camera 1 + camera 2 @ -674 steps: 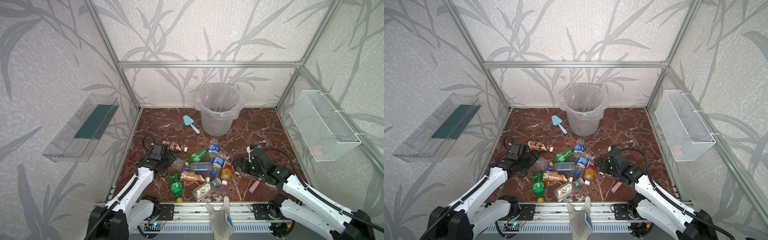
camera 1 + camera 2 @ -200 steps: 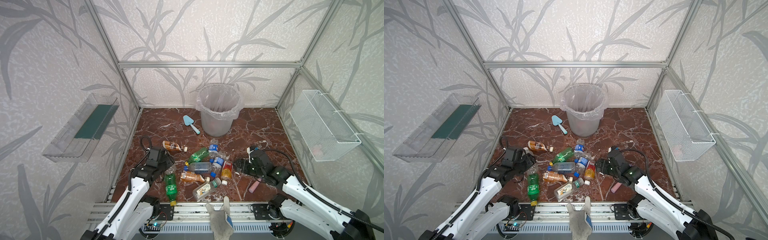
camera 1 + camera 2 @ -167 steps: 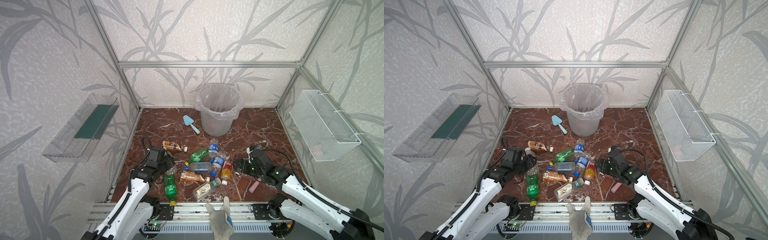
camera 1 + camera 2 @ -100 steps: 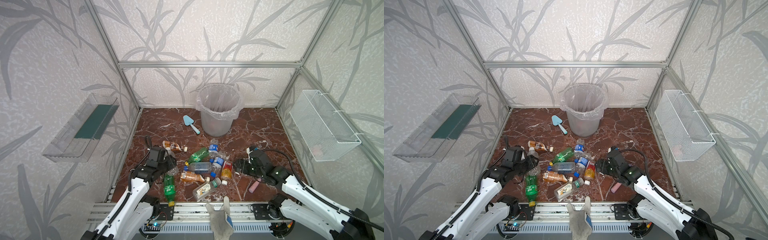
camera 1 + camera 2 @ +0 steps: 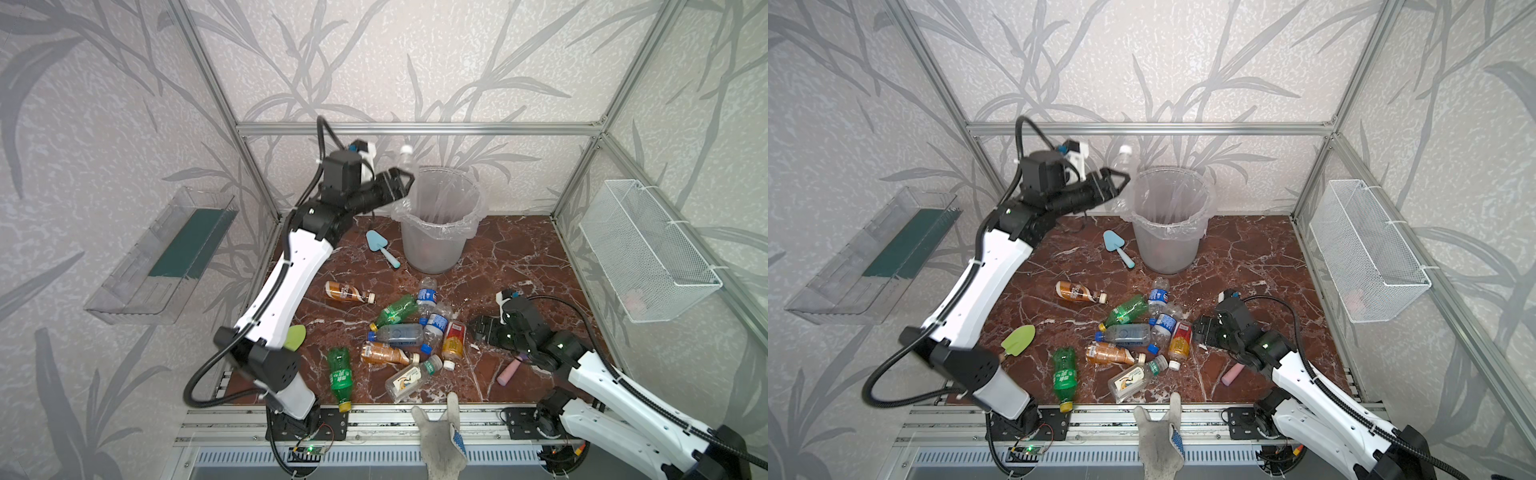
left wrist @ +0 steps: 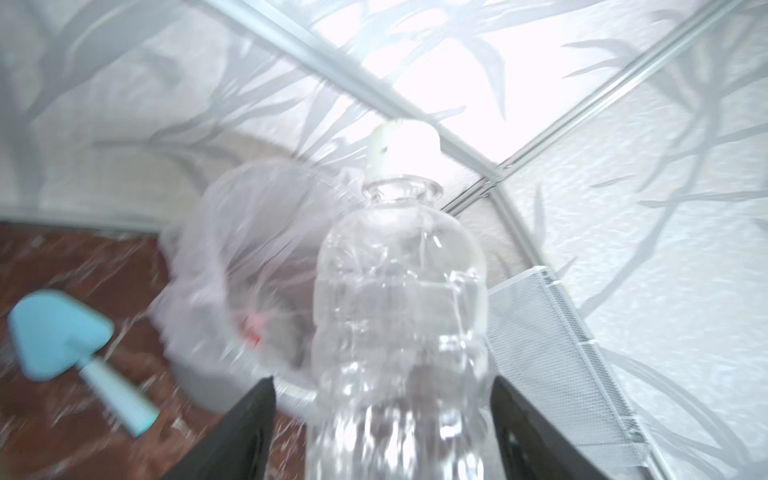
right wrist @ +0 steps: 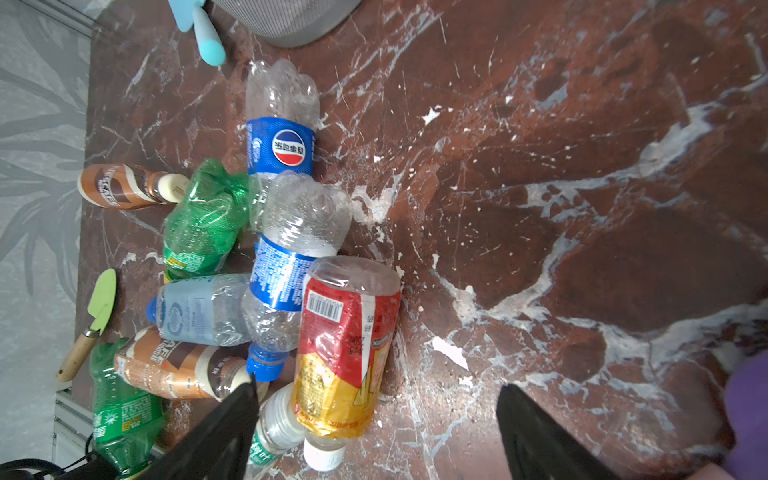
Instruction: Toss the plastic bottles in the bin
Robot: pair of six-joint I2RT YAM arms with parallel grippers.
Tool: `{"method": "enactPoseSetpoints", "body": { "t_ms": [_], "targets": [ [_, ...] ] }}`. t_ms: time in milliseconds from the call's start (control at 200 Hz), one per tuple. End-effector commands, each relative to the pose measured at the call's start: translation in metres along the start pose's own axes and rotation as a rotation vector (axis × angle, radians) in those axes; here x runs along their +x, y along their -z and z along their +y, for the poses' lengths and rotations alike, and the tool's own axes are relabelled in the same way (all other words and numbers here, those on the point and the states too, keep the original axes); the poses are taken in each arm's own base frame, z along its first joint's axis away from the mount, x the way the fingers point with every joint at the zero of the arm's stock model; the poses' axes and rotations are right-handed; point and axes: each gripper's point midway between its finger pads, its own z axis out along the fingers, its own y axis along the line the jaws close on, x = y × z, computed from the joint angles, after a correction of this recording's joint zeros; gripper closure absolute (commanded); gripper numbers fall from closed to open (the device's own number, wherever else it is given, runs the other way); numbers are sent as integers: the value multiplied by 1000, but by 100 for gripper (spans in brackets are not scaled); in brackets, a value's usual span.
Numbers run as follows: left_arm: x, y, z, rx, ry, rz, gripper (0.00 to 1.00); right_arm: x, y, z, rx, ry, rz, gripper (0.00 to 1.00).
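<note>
Left wrist view shows a clear, bumpy bottle [image 6: 399, 316] with a white cap [image 6: 401, 145]. It sits between the wide-apart jaws of the left gripper [image 6: 381, 384], near the grey bin [image 6: 203, 392].

Light-blue toy trowel [image 5: 381, 248] lies flat on the brown marble floor [image 5: 519, 257] toward the back, its blade pointing rearward. A lime-green shovel [image 5: 1018, 339] with a wooden handle sits near the left edge. There's a pink toy handle [image 5: 510, 371] at front right. A white wire basket [image 5: 648, 249] hangs on the right wall and a clear tray [image 5: 166, 253] on the left. A grey glove [image 5: 440, 440] is draped over the front rail.
</note>
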Motion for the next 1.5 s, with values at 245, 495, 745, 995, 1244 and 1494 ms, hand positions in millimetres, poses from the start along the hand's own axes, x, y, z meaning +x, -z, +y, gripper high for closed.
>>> {"method": "enactPoseSetpoints", "body": {
  "t_ms": [245,495,745,995,1244,1494],
  "targets": [
    [51,74,37,-175,-32,10,5,-3,-1,-9,23,-10,-3,9],
    [154,125,131,-395,55,88,6,6,-12,-13,17,-19,28,9],
    [226,155,188,-510,146,162,8,21,-19,-15,8,-48,88,10],
    [257,168,209,-546,206,187,10,35,-22,-14,10,-56,132,11],
    [271,174,223,-598,237,203,11,48,-35,-2,-9,-68,177,11],
    [277,177,226,-602,246,204,12,55,-47,16,-35,-50,232,9]
  ]
}}
